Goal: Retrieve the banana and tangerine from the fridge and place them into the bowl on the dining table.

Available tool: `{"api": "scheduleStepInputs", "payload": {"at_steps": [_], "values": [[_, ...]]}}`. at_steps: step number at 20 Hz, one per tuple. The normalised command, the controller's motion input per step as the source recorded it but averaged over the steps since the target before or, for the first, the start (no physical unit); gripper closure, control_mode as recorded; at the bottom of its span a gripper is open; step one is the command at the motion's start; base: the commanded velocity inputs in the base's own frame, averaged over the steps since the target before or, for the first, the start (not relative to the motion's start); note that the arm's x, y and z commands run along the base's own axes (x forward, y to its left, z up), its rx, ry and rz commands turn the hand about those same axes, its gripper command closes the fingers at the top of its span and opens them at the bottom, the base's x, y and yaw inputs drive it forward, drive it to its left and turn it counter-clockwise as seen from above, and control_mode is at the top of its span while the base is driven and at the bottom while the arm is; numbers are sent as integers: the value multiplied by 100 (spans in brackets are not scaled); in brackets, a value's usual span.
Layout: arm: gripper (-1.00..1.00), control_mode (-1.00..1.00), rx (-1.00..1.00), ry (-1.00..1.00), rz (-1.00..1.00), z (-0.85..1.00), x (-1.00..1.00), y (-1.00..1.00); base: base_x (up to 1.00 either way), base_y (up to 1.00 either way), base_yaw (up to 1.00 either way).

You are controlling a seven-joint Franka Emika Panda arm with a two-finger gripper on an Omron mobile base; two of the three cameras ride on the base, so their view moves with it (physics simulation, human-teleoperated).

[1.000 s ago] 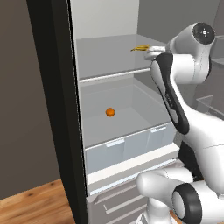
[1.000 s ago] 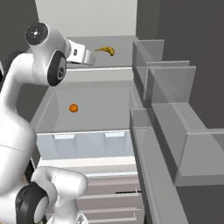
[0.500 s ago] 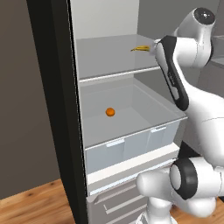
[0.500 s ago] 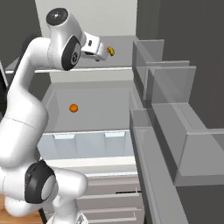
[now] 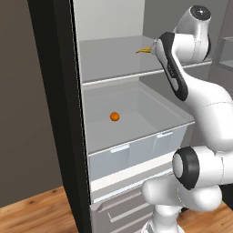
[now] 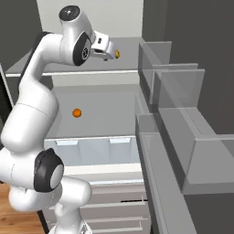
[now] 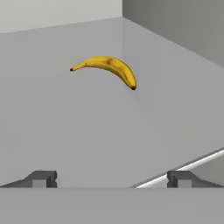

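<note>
Fridge (image 5: 63,113) stands open, its black side edge toward the left base camera, interior pale grey and evenly lit. Upper shelf (image 5: 109,61) is a flat grey surface with a pale metal strip along its front edge. The banana (image 7: 109,68) lies on this shelf right of centre, about midway back, clear of the rear and right walls, curved side up in the hand view, stem end pointing left. In the right base view only a small yellow part of it (image 6: 117,54) shows past the hand.

Below the shelf, a wide pale compartment (image 5: 136,118) holds the tangerine (image 5: 114,117), resting alone near the middle of its floor, well apart from the walls. Translucent drawer fronts (image 5: 136,152) sit under that, with further grey drawers beneath.

Door racks (image 6: 173,105) of clear grey plastic line the right side. Wood floor (image 5: 32,211) is visible at lower left.

The claw (image 7: 111,178) sits at the shelf's front edge, fingers spread wide, nothing between them, well short of the banana
</note>
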Motion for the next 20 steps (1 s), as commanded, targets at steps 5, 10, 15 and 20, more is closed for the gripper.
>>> {"api": "scheduleStepInputs", "payload": {"at_steps": [5,10,15,20], "values": [[-100,-100,0,-3,1,-13,38,0,0,0,0],[-100,-100,0,-1,0,-3,35,-1,0,0,0],[-100,-100,0,0,0,0,25,-8,0,0,0],[-100,-100,0,0,0,0,9,-19,0,0,0]]}}
